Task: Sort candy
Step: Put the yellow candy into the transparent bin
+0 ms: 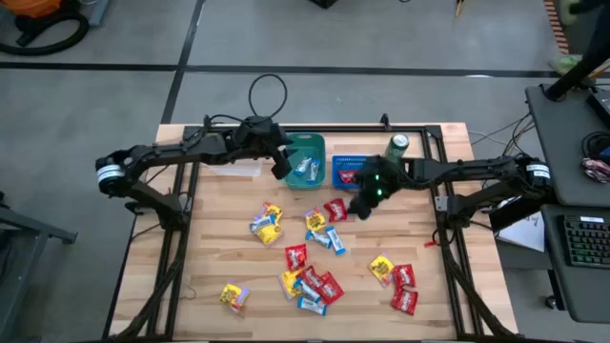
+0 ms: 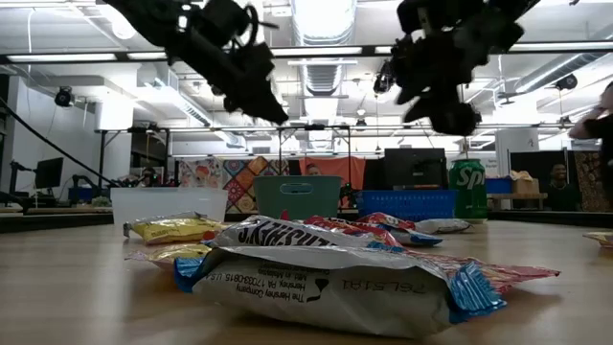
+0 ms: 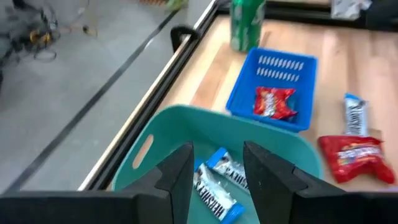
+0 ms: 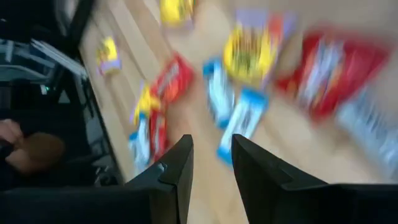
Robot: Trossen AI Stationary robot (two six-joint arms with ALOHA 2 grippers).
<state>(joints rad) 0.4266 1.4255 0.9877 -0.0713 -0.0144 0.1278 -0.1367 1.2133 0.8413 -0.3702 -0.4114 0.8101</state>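
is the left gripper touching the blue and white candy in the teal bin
Apart. The left wrist view shows the left gripper open above the teal bin, candy lying free below.

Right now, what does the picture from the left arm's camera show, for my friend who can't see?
The left gripper, fingers apart, hangs over a teal bin with blue-and-white candy inside. Beside it sits a blue basket holding one red candy, with a green can behind.

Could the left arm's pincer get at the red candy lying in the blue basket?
Probably yes. The left pincer hangs open over the teal bin, and the blue basket next to it is open-topped, with nothing covering the red candy.
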